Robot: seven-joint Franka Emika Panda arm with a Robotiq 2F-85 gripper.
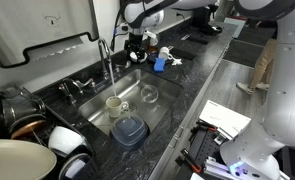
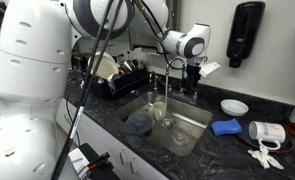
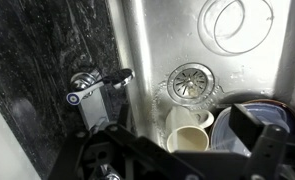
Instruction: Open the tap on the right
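Several bowls and pans [image 1: 27, 125] are seen stacked at the far left in an exterior view, on the dark stone counter [image 1: 192, 80]. Next along, low chrome fittings [image 1: 77, 88] are set at the back edge of the sink [image 1: 172, 105]. Just past them the tap [image 1: 105, 52] is stood upright behind the basin, its gooseneck spout curved over the water side. Inside the basin a pale cup [image 1: 115, 102], a dark blue container [image 1: 130, 130] and a clear glass bowl [image 1: 147, 95] are laid apart from one another.

The gripper [image 1: 135, 42] is held above the back of the counter, just to the right of the tap; contact with it cannot be made out. Farther right a blue object [image 1: 159, 65] is seen on the counter, and papers [image 1: 225, 118] are spread near the front edge.

In an exterior view from the opposite side, a dish rack [image 2: 127, 75] is placed at the left, the tap is found in the middle with the gripper close beside it, and a black wall dispenser [image 2: 245, 35] is mounted at the right.

In the wrist view a small chrome handle [image 3: 97, 85] is seen at the left on the sink's edge, with the drain [image 3: 190, 82] to its right. The dark fingers [image 3: 259, 135] are seen spread wide at the bottom of the frame, and nothing is gripped between them.
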